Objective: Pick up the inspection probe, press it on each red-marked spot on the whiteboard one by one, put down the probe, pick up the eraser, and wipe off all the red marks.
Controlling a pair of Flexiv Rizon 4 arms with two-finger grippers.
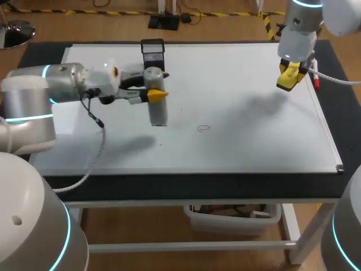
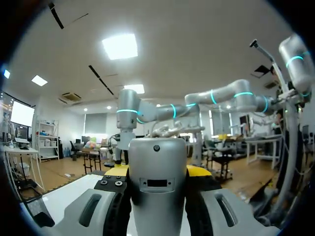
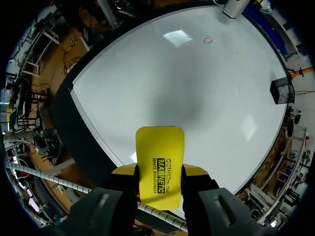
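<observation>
The grey cylindrical inspection probe (image 1: 155,96) is held upright with my left gripper (image 1: 157,95) shut on its upper part. Its lower end is well above the whiteboard (image 1: 254,141), left of a small red circle mark (image 1: 203,128). In the left wrist view the probe (image 2: 157,184) fills the gap between the yellow-tipped fingers (image 2: 116,171). My right gripper (image 1: 289,78) hangs above the board's far right part, shut on the yellow eraser (image 1: 287,77). From the right wrist, the eraser (image 3: 160,164) sticks out between the fingers over the whiteboard (image 3: 172,83), with the red mark (image 3: 208,40) far ahead.
A black mesh holder (image 1: 152,53) stands at the board's far edge behind the probe, also seen from the right wrist as the holder (image 3: 282,91). A red-and-white pen (image 1: 316,79) lies at the right edge. A plastic bin (image 1: 234,217) sits under the table.
</observation>
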